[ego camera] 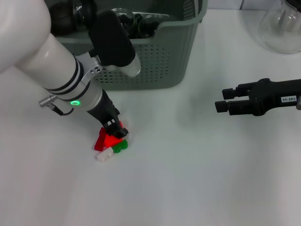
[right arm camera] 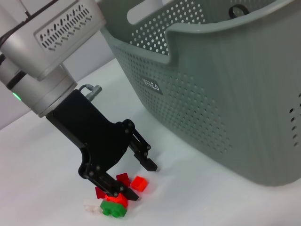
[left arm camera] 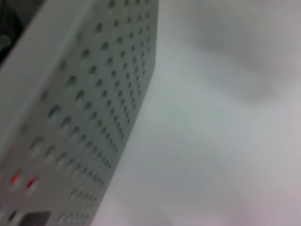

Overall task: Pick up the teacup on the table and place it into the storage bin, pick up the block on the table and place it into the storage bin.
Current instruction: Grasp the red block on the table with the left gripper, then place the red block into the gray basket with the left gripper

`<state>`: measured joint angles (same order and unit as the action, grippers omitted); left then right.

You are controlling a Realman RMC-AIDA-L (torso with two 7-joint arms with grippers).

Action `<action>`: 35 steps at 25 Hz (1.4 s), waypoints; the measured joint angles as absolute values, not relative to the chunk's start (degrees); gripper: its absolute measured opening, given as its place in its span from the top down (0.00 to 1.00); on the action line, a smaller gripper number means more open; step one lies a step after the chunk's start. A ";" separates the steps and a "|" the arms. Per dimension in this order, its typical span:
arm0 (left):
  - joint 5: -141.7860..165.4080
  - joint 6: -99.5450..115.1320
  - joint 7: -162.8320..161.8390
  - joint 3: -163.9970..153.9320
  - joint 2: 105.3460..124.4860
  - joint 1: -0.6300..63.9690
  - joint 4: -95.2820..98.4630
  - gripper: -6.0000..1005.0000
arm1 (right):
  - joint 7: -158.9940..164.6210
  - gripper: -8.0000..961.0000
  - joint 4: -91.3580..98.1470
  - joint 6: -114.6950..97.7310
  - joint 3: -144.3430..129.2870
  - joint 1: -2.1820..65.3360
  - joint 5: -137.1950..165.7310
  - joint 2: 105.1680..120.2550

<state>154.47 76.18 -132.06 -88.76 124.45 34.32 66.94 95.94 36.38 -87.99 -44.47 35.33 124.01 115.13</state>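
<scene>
My left hand is down at the worktop in the lower left of the head view, right over the block, a small cluster of red, green and white bricks. In the right wrist view the same hand has its two black fingers spread apart, one set down on the red and green bricks, the other tip just beside them toward the bin. They straddle part of the block but are not closed on it; the bricks lie flat on the white surface.

The storage bin stands in the upper middle of the head view, just behind my left hand, with dark things inside that I cannot make out. Its holed wall fills the left of my left wrist view, and in the right wrist view the bin takes up the upper right, its scooped rim and a small label facing the block.

My right hand hangs at the middle right of the head view, well apart from the block, its fingers a little apart and holding nothing. A clear glass vessel sits in the upper right corner.
</scene>
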 joint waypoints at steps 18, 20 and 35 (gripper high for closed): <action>156.02 76.02 -132.40 -89.12 124.49 34.27 67.04 0.74 | 96.01 0.38 36.44 -87.43 -44.47 35.42 123.94 114.91; 155.95 76.71 -132.42 -89.11 124.48 34.04 68.32 0.76 | 96.02 0.38 36.44 -87.43 -44.47 35.42 123.88 114.85; 124.80 108.47 -133.77 -53.94 123.62 33.42 89.99 0.80 | 96.41 0.38 36.99 -87.90 -44.47 35.41 123.90 114.44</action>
<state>124.80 108.47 -133.77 -53.94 123.62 33.42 89.99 96.41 36.99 -87.90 -44.48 35.41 123.90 114.44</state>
